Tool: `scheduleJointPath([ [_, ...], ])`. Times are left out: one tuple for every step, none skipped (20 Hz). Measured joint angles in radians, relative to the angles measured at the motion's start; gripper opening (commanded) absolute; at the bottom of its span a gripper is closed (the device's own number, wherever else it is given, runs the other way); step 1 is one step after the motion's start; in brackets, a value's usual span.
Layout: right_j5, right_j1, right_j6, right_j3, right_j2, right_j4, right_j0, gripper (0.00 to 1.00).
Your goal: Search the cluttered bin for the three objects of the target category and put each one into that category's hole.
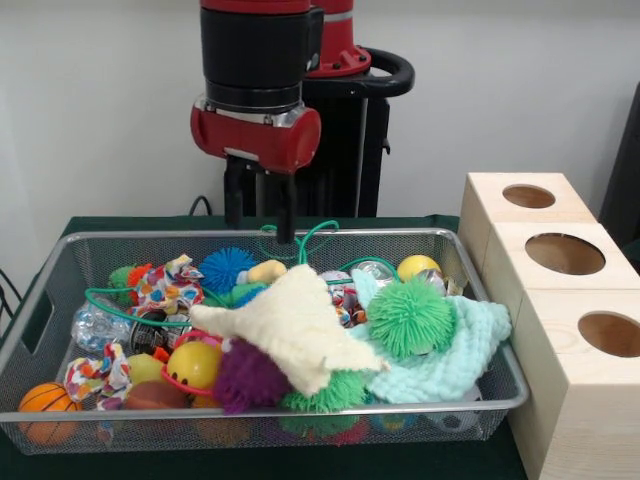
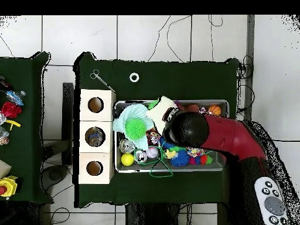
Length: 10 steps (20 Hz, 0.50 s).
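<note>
The Sawyer arm's claw (image 1: 260, 212) hangs over the middle of the bin (image 1: 30, 322), its two black fingers (image 1: 233, 195) opened almost fully and gripping nothing, their tips above and in front of a loop of green cord (image 1: 312, 236) that arches up from the clutter. In the front view, directly below the claw at 6 o'clock, a cream knitted cloth (image 1: 290, 325) lies draped over the middle of the heap, with a blue spiky ball (image 1: 226, 268) at its 11 o'clock and a bright green spiky ball (image 1: 410, 318) at its 3 o'clock, resting on a pale mint cloth (image 1: 465, 350). A purple fuzzy ball (image 1: 247, 378) and a yellow ball (image 1: 195, 364) sit just at the cream cloth's 7 and 8 o'clock, and a small orange basketball (image 1: 45, 400) lies in the bin's near corner at 8 o'clock. The silvery wire-mesh bin sits on a dark green table cover (image 1: 100, 226), filling the centre of the front view. At its 3 o'clock, just beside it, stand three pale wooden boxes (image 1: 570, 330) in a row, each with a round hole in the top. From overhead, the red arm (image 2: 234, 137) covers much of the bin (image 2: 170, 170), and a small white ring (image 2: 134, 77) and metal scissors (image 2: 101, 79) lie on the cover at the bin's 11 o'clock.
</note>
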Motion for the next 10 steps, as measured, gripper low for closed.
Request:
scheduleJointPath([
  [0.000,-0.002,0.000,0.000,-0.009,0.000,-0.003,1.00],
  [0.000,-0.002,0.000,0.000,-0.013,0.000,-0.005,1.00],
  [0.000,-0.003,0.000,0.000,-0.020,0.000,-0.008,1.00],
  [0.000,-0.005,0.000,0.000,-0.030,-0.001,-0.014,1.00],
  [0.000,-0.006,0.000,0.000,-0.035,-0.001,-0.018,1.00],
  [0.000,-0.006,0.000,0.000,-0.037,-0.001,-0.020,1.00],
  [0.000,-0.007,0.000,0.000,-0.044,-0.002,-0.028,1.00],
  [0.000,-0.007,0.000,0.000,-0.047,-0.002,-0.034,1.00],
  [0.000,-0.007,0.000,0.000,-0.050,-0.005,-0.041,1.00],
  [0.000,-0.007,0.000,0.000,-0.055,-0.013,-0.053,1.00],
])
